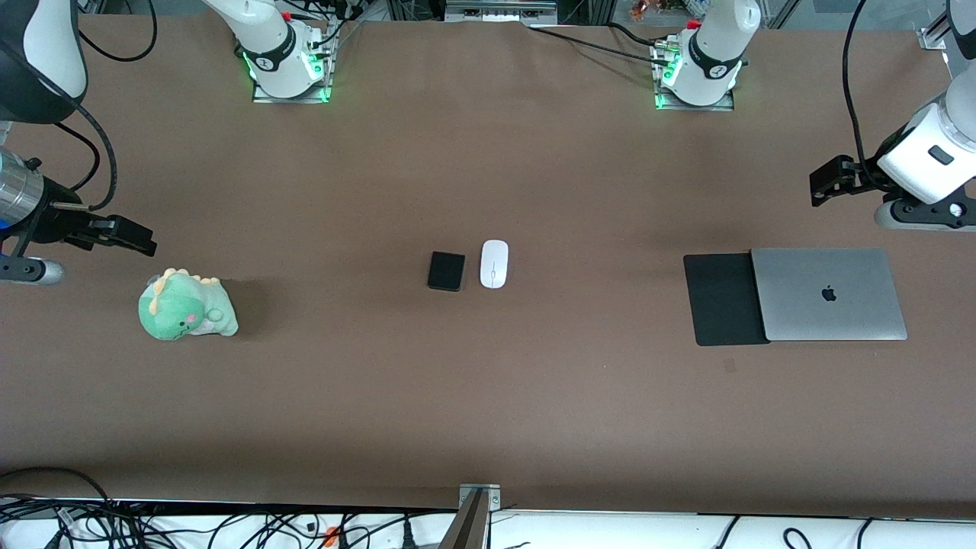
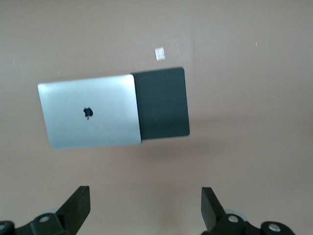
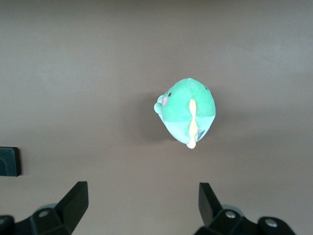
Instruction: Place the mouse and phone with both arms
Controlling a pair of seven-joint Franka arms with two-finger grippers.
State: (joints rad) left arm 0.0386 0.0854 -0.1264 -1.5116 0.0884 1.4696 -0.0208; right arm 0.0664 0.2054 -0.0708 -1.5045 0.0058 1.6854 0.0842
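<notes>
The white oval mouse (image 1: pixel 494 264) lies mid-table. The small black phone (image 1: pixel 446 271) lies flat right beside it, toward the right arm's end; its edge also shows in the right wrist view (image 3: pixel 9 161). My left gripper (image 1: pixel 827 181) hangs open and empty above the table at the left arm's end, close to the laptop; its fingers (image 2: pixel 78 205) frame bare table. My right gripper (image 1: pixel 130 236) hangs open and empty at the right arm's end, near the plush toy; its fingers (image 3: pixel 73 203) also frame bare table. Both are far from the mouse and phone.
A closed silver laptop (image 1: pixel 827 293) lies partly on a thin black mat (image 1: pixel 724 299) at the left arm's end; both show in the left wrist view (image 2: pixel 88 111). A green plush dinosaur (image 1: pixel 187 307) sits at the right arm's end and shows in the right wrist view (image 3: pixel 188 111).
</notes>
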